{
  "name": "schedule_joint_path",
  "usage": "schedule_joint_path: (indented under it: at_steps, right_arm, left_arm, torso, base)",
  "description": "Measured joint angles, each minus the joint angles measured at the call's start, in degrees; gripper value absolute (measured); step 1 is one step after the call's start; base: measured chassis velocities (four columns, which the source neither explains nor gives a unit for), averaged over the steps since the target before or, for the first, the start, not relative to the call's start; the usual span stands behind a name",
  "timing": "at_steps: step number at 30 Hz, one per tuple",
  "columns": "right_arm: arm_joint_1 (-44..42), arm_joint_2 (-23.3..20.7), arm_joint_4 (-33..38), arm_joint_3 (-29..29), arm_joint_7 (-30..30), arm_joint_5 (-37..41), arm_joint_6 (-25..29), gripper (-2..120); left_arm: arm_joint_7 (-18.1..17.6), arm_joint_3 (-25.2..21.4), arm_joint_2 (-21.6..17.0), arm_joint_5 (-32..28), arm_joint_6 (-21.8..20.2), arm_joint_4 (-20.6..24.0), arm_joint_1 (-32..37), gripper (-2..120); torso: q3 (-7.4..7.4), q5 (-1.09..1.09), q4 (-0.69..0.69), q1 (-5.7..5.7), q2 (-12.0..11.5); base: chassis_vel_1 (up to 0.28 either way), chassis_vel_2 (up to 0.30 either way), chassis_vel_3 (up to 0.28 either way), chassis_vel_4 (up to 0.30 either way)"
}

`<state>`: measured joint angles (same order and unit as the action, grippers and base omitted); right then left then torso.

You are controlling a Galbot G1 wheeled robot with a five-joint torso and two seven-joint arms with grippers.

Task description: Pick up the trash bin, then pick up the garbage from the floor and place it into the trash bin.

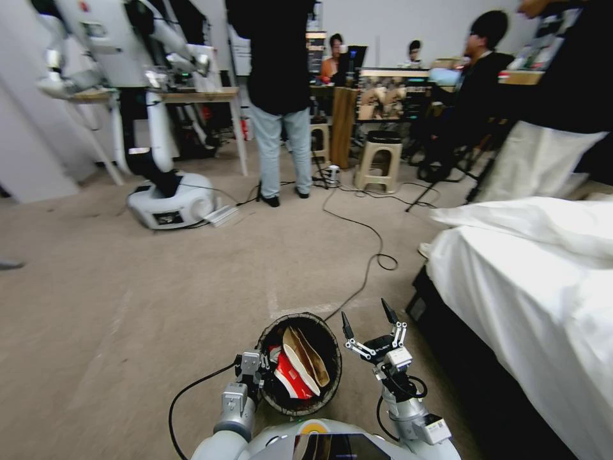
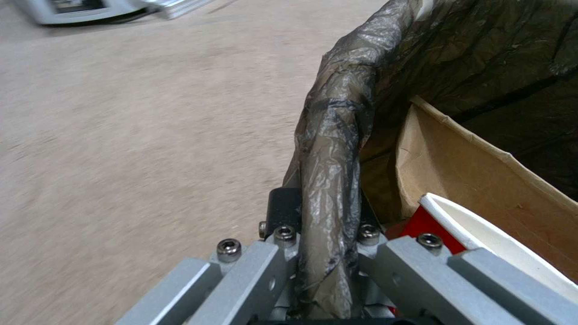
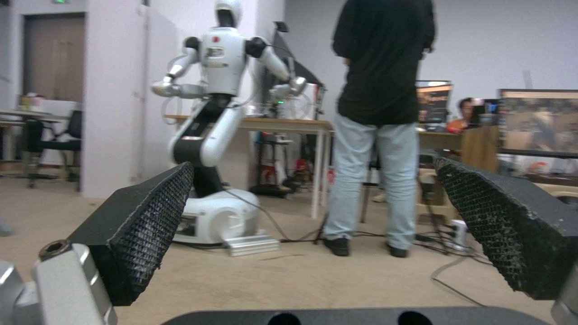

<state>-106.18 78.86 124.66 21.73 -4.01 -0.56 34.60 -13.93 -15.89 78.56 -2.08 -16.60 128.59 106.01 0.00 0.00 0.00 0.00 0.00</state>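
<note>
The trash bin, lined with a dark bag, hangs just in front of my base. My left gripper is shut on its near-left rim. In the left wrist view the bag-covered rim runs between the left gripper's fingers. Garbage lies inside the bin: a tan paper bag and a red-and-white packet. My right gripper is to the right of the bin, open, holding nothing, its black pads wide apart.
A bed with white sheets fills the right side. A black cable crosses the carpet ahead. Another white robot stands at the far left, next to a table. A person and a stool are beyond.
</note>
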Motion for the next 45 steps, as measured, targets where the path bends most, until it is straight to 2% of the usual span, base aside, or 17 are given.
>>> schedule_joint_path:
  at_steps: [8, 26, 39, 45]
  right_arm:
    - [0.1, 0.3, -0.1, -0.3, -0.1, -0.1, 0.1, 100]
    - [0.5, 0.2, -0.5, -0.2, -0.1, -0.5, -0.1, 100]
    - [0.6, 0.9, -1.1, -0.5, -0.1, -1.1, -0.2, 100]
    - [0.6, 1.1, -1.2, -0.7, -0.1, -1.5, -0.2, 100]
  left_arm:
    - [0.0, 0.3, 0.3, 0.0, 0.8, -0.3, -0.3, 1]
    - [0.1, -0.2, 1.2, -0.1, 0.9, 0.9, -1.2, 1]
    - [-1.9, -5.0, 3.5, -7.7, -2.6, 4.1, -6.0, 1]
    - [-3.3, -7.6, 3.8, -11.0, -3.4, 3.8, -7.5, 1]
  torso:
    - [0.0, -0.01, 0.01, 0.0, 0.0]
    - [0.0, 0.0, 0.0, 0.0, 0.0]
    - [0.0, 0.0, 0.0, 0.0, 0.0]
    - [0.0, 0.0, 0.0, 0.0, 0.0]
  base:
    - [0.105, 0.094, 0.091, 0.093]
    - [0.0, 0.0, 0.0, 0.0]
    - [0.0, 0.0, 0.0, 0.0]
    - [0.0, 0.0, 0.0, 0.0]
